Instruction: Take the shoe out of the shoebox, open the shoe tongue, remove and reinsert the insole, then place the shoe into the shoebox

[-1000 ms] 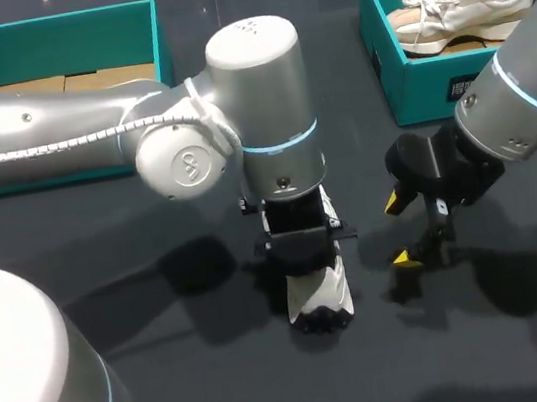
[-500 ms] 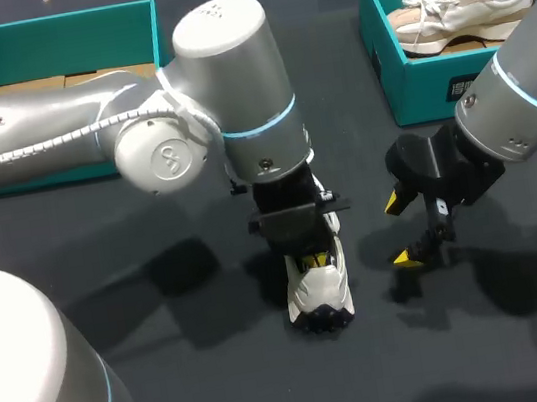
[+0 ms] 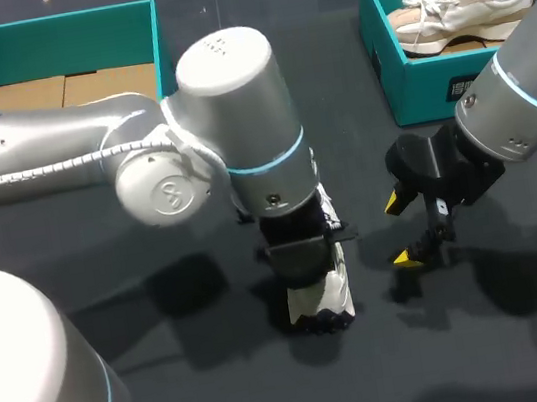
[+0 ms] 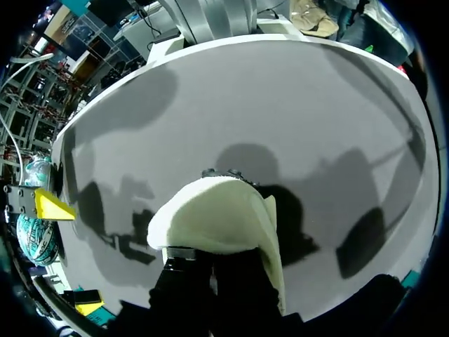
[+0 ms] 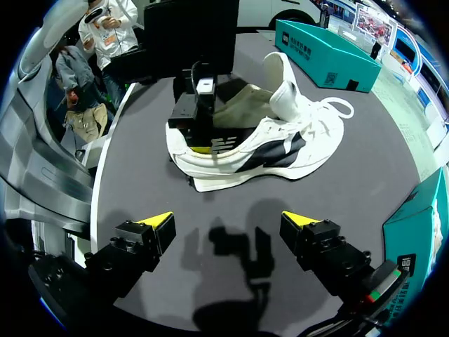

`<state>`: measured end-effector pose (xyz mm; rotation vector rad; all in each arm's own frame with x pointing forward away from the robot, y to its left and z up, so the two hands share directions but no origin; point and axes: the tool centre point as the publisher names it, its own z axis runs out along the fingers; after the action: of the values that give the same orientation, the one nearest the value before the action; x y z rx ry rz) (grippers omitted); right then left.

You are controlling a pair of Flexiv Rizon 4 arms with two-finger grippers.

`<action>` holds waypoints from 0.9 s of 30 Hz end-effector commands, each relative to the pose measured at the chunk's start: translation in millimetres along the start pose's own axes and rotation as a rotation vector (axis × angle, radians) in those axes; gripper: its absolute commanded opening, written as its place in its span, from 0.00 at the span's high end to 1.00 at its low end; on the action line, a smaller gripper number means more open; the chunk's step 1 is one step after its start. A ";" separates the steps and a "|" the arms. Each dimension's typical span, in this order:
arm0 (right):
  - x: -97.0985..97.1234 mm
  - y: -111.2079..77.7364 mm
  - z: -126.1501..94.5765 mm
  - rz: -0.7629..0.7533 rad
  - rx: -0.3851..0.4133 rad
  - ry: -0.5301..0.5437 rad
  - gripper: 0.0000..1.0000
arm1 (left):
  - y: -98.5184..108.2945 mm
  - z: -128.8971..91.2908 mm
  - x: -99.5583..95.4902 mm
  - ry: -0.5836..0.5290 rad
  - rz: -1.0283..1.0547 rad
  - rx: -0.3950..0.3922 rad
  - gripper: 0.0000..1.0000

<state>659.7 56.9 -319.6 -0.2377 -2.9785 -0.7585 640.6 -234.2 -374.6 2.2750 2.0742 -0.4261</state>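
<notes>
Contact with the shoe [image 3: 321, 299] is made only by the left gripper [image 3: 307, 268], which is set down into the heel end of the opening. Whether anything is pinched there cannot be told, since that part is buried in the shoe in the head view and hidden in its own wrist view. The shoe is stood on its sole on the table [image 3: 196, 394], near the middle and well apart from both boxes, presumably so that it can be reached by either arm. In the right wrist view the tongue [image 5: 282, 81] is seen raised up and away from the opening, so that the khaki inside is laid bare. The left gripper's place there is judged to serve the insole step, though the insole itself cannot be made out with certainty. The right gripper [image 5: 230, 223] is held wide and empty just beside the shoe's flank, clear of it, probably in readiness to steady it. Two teal boxes are set at the table's far side. In the left shoebox [image 3: 159, 45] only a brown cardboard liner [image 3: 70, 89] is seen, so it is taken to be where the shoe is to be returned. In the right shoebox [image 3: 384, 62] a second shoe [image 3: 462, 5], pale and laced, is contained.
</notes>
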 end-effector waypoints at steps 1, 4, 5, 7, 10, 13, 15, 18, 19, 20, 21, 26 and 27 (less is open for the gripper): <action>1.2 0.2 0.4 0.001 0.002 -0.003 0.00 | 5.9 23.3 -7.8 0.048 -0.016 -0.020 1.00; 1.2 0.2 0.4 0.001 0.002 -0.003 0.00 | 14.5 27.9 -0.9 0.069 -0.031 -0.044 1.00; 1.2 0.2 0.4 0.001 0.002 -0.003 0.00 | 17.8 26.7 1.9 0.073 -0.034 -0.045 1.00; 1.2 0.2 0.4 0.001 0.002 -0.003 0.00 | 24.6 22.5 6.9 0.078 -0.043 -0.066 1.00; 1.2 0.2 0.4 0.001 0.002 -0.003 0.00 | 34.3 12.7 12.2 0.070 -0.059 -0.093 1.00; 1.2 0.2 0.4 0.001 0.002 -0.003 0.00 | 37.7 -3.9 12.9 0.039 -0.068 -0.101 1.00; 1.2 0.2 0.4 0.001 0.002 -0.003 0.00 | 34.1 -14.6 11.8 0.011 -0.061 -0.101 1.00; 1.2 0.2 0.4 0.001 0.002 -0.003 0.00 | 23.8 -19.7 8.2 -0.006 -0.040 -0.092 1.00; 1.2 0.2 0.4 0.001 0.002 -0.003 0.00 | 19.9 -18.1 7.1 0.000 -0.029 -0.087 1.00; 1.2 0.2 0.4 0.001 0.002 -0.003 0.00 | 16.0 -14.4 5.8 0.012 -0.019 -0.081 1.00; 1.2 0.2 0.4 0.001 0.002 -0.003 0.00 | 12.4 -9.6 4.9 0.021 -0.008 -0.076 1.00; 1.2 0.2 0.4 0.001 0.002 -0.003 0.00 | 4.6 17.9 4.0 0.100 0.007 -0.054 1.00; 1.2 0.2 0.4 0.001 0.002 -0.003 0.00 | 5.5 23.4 4.3 0.117 0.002 -0.058 1.00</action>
<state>659.7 56.9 -319.6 -0.2376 -2.9785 -0.7585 643.5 -218.2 -381.3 2.3044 2.0828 -0.2791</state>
